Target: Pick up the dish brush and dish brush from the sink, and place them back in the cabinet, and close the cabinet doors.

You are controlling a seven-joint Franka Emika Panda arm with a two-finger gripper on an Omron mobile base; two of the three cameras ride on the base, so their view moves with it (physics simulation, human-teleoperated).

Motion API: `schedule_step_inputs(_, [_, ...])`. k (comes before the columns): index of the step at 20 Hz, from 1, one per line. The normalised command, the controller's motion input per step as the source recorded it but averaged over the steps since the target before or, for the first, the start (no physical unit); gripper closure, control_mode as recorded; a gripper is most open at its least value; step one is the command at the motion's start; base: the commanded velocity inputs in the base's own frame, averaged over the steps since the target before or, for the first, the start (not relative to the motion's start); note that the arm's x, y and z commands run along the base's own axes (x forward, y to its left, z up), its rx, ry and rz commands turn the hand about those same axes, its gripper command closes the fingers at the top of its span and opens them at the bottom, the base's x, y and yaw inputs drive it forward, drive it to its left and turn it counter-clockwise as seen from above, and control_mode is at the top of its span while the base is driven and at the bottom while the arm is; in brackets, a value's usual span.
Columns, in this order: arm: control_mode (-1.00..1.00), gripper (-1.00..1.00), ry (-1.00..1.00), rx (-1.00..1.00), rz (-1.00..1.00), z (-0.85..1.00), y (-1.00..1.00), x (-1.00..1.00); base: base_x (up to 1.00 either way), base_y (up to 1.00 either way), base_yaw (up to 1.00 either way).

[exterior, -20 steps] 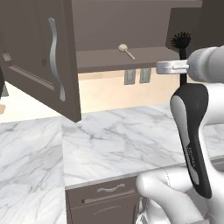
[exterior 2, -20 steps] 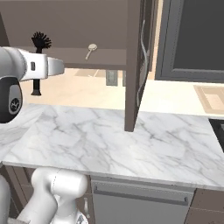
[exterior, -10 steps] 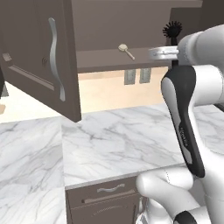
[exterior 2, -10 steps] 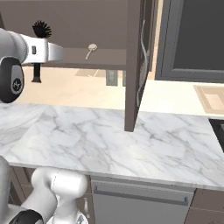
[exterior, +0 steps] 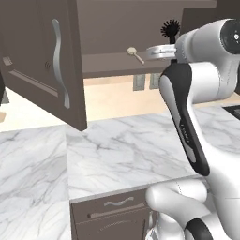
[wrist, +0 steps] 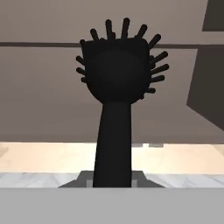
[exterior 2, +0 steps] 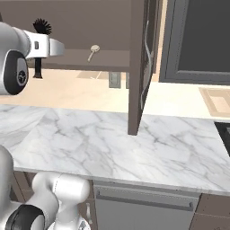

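The black dish brush (wrist: 114,87) stands upright in the claw (wrist: 113,181), its round bristly head up and its handle running straight down between the shut jaws, which pinch the handle high, near the head. In the right base view the brush (exterior 2: 41,28) is raised to the height of the cabinet shelf (exterior 2: 108,60), just in front of the open cabinet and at its left end. The cream brush (exterior: 135,53) already lies on that shelf, roughly behind the black one from the robot's side, handle pointing toward the near edge.

The black brush looks light and stiff: a rigid plastic handle with short hard bristles that should not bend much. Held high on the handle, it could still pivot in the jaws if the head bumps the shelf edge. It seems neither fragile nor especially slippery.

Both cabinet doors hang open: the left door (exterior: 44,65) with its wavy silver handle (exterior: 60,68), and the right door (exterior 2: 141,63) seen edge-on. Below lies the marble tabletop (exterior 2: 117,143), with a drawer (exterior: 112,213) under its near edge. No brand, label or readable writing shows on anything but the robot's arm.
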Motion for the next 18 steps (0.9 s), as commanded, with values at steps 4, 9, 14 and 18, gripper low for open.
schedule_step_inputs(4, [-1.00,1.00,0.00,-0.01,0.07,0.00,0.28,0.29,0.00,0.00,0.00])
schedule_step_inputs(9, [-1.00,1.00,0.00,-0.03,0.06,-0.09,0.34,0.37,0.00,0.00,0.00])
schedule_step_inputs(14, [-1.00,1.00,-0.04,-0.01,0.03,-0.01,0.25,0.41,0.00,0.00,0.00])
schedule_step_inputs(18, [-1.00,1.00,-0.01,0.00,0.02,-0.07,0.18,0.52,0.00,0.00,0.00])
